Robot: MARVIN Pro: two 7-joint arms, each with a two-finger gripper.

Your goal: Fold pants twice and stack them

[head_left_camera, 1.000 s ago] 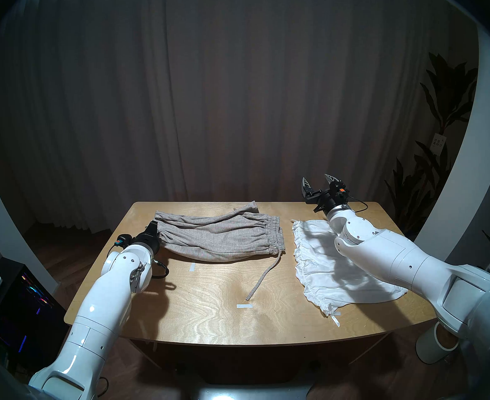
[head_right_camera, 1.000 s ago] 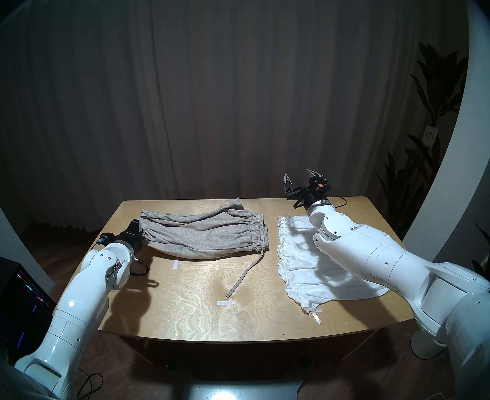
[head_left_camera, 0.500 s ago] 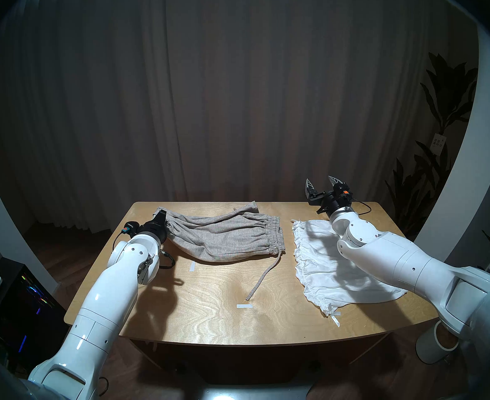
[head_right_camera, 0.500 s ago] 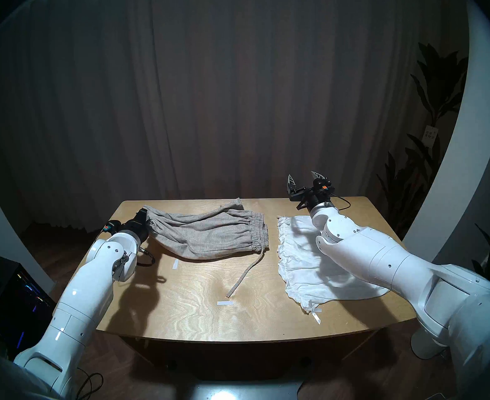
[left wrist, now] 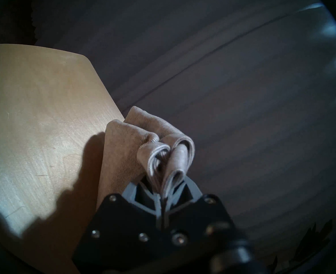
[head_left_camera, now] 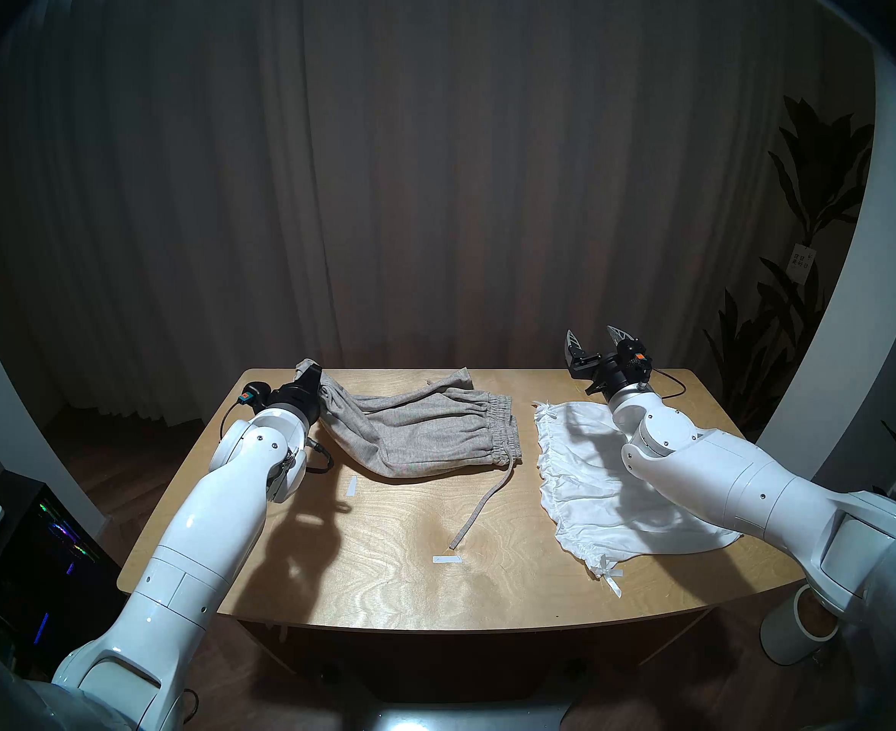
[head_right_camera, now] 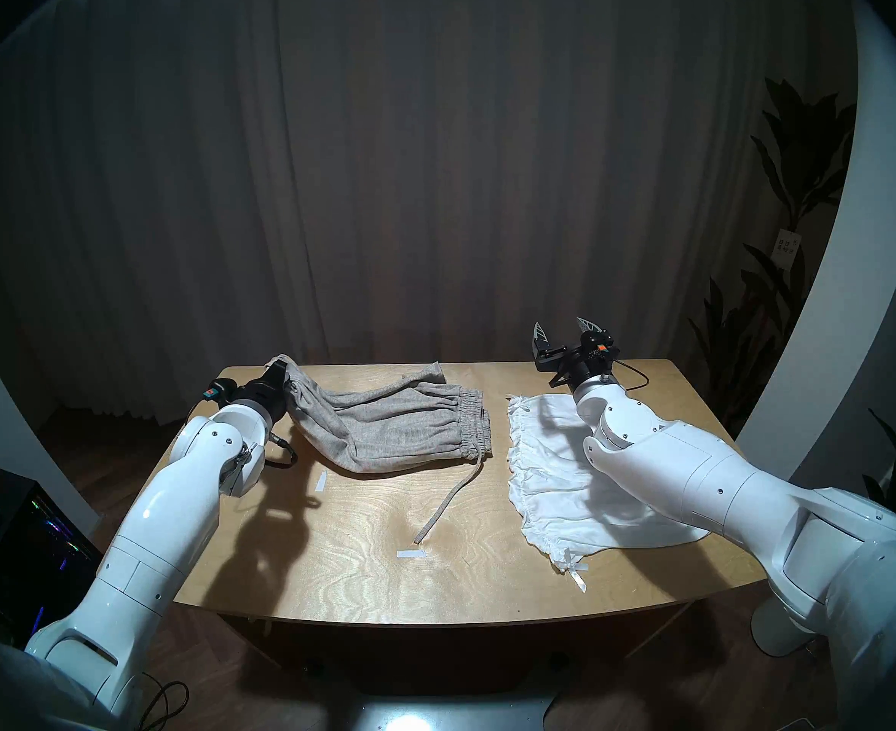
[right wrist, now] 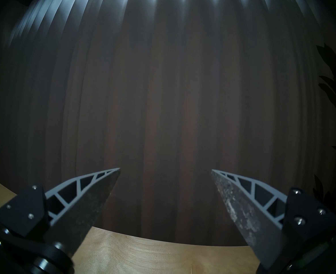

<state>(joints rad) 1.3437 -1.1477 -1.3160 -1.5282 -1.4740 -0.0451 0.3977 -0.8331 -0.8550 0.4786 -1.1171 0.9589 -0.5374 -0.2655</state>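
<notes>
The grey pants point(head_left_camera: 424, 429) lie on the far left part of the tabletop point(head_left_camera: 393, 566), and one end of them is lifted up off the wood. The left gripper point(head_left_camera: 313, 372) holds that end: its fingers point(left wrist: 132, 188) are squeezed tight on a bunch of folded cloth near the far left corner of the tabletop. From there the cloth hangs down in a slope to the rest of the pants, which rest flat. The waistband end points toward the middle, and a long drawstring point(head_left_camera: 482, 503) trails from it toward the near edge, its tip just beside a small white tape mark point(head_left_camera: 446, 559). The white shorts point(head_left_camera: 593, 492) lie spread flat on the right part, apart from the grey pants, with a ribbon tie at the near corner. The right arm reaches over the shorts, and the right gripper point(head_left_camera: 596, 339) is up in the air past the far edge of the shorts, with its fingers point(right wrist: 96, 190) spread wide and nothing between them. The head views show both garments and both arms at once. The left wrist view shows up close how the cloth is bunched in loops between the fingers, which the head views cannot show. The right wrist view shows mainly the spread fingers, a strip of tabletop and the dark curtain point(right wrist: 167, 89).
</notes>
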